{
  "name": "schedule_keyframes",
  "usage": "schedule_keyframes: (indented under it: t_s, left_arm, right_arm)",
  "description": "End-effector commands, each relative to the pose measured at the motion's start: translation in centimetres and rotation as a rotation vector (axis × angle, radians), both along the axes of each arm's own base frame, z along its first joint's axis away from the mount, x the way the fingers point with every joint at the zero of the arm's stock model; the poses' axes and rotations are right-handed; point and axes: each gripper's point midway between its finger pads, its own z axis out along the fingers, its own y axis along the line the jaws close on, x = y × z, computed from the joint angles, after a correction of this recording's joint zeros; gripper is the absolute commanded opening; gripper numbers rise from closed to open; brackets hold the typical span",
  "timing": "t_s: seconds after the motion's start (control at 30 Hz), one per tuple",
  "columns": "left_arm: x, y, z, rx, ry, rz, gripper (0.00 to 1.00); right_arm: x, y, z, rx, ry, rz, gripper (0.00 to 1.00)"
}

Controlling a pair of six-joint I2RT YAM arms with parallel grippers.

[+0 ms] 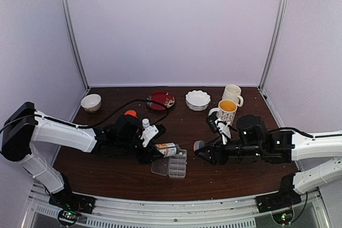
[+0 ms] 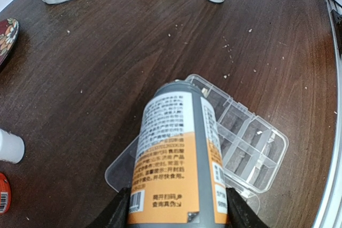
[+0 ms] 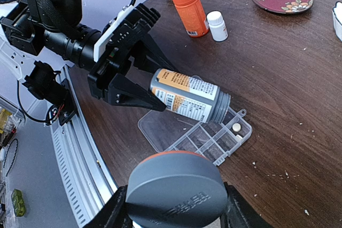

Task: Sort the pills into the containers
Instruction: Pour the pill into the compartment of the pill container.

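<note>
the left gripper (image 3: pixel 159 88) is clamped on a grey-and-orange pill bottle (image 3: pixel 189 99), which is uncapped and tipped mouth-down over the open clear pill box (image 2: pixel 251 148). the right gripper (image 3: pixel 175 218) is closed around the bottle's grey cap (image 3: pixel 173 188), well clear of the box. a couple of whitish pills lie inside the box at one end. the risk is a steep tilt — tablets would likely pour out together and bounce onto the table (image 1: pixel 187 182). the bottle's rim could also nudge the light box.
</note>
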Motion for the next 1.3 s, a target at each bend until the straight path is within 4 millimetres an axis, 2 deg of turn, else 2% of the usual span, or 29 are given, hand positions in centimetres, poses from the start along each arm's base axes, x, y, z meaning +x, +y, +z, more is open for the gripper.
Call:
schedule_keyframes:
  t_s: [0.0, 0.07, 0.17, 0.27, 0.37, 0.47, 0.57, 0.7, 0.8, 0.87, 0.93, 1.07, 1.17, 1.27]
  left_arm:
    - [0.9, -0.5, 1.3, 0.002, -0.015, 0.016, 0.00]
    - [0.9, -0.4, 1.8, -0.037, -0.034, 0.023, 0.00]
    - [0.8, -0.3, 1.2, -0.015, -0.022, 0.023, 0.00]
    - [0.7, -0.6, 2.1, -0.050, -0.025, 0.012, 0.00]
    - [0.6, -0.6, 0.9, -0.024, -0.005, 0.015, 0.00]
    - [0.5, -1.1, 1.7, -0.051, 0.000, 0.004, 0.00]
    - [0.6, -0.9, 1.6, -0.043, 0.001, 0.012, 0.00]
    - [0.6, -1.1, 3.6, -0.043, -0.035, 0.004, 0.00]
    - [0.5, -0.8, 1.4, -0.006, -0.021, 0.007, 0.00]
    - [0.3, -1.2, 0.9, 0.014, 0.016, -0.013, 0.00]
    - [0.3, -1.5, 1.7, -0.007, 0.006, -0.014, 0.00]
    - [0.3, -0.9, 1.6, 0.000, -0.002, 0.006, 0.00]
    - [0.3, -1.2, 3.2, -0.037, -0.019, 0.002, 0.00]
    - [0.3, -0.8, 2.3, -0.030, -0.023, 0.013, 0.00]
  right_arm:
    - [0.4, 0.5, 1.5, 0.031, -0.014, -0.004, 0.00]
    - [0.5, 0.4, 1.5, 0.031, -0.017, -0.007, 0.00]
    - [0.5, 0.5, 1.5, 0.029, -0.018, -0.005, 0.00]
    - [0.5, 0.7, 1.4, 0.024, -0.015, 0.001, 0.00]
    - [0.6, 0.8, 1.4, 0.025, -0.017, 0.000, 0.00]
    - [0.5, 0.8, 1.4, 0.023, -0.017, 0.002, 0.00]
    - [0.6, 0.6, 1.4, 0.019, -0.019, -0.004, 0.00]
    - [0.6, 0.4, 1.2, 0.022, -0.018, -0.007, 0.00]
    - [0.6, 0.6, 1.2, 0.025, -0.016, -0.009, 0.00]
    - [0.6, 0.7, 1.3, 0.028, -0.013, -0.005, 0.00]
    - [0.5, 0.6, 1.2, 0.026, -0.013, -0.003, 0.00]
    - [0.5, 0.4, 1.1, 0.021, -0.014, -0.008, 0.00]
    - [0.5, 0.4, 1.1, 0.020, -0.014, -0.008, 0.00]
    - [0.6, 0.5, 1.2, 0.023, -0.016, -0.010, 0.00]
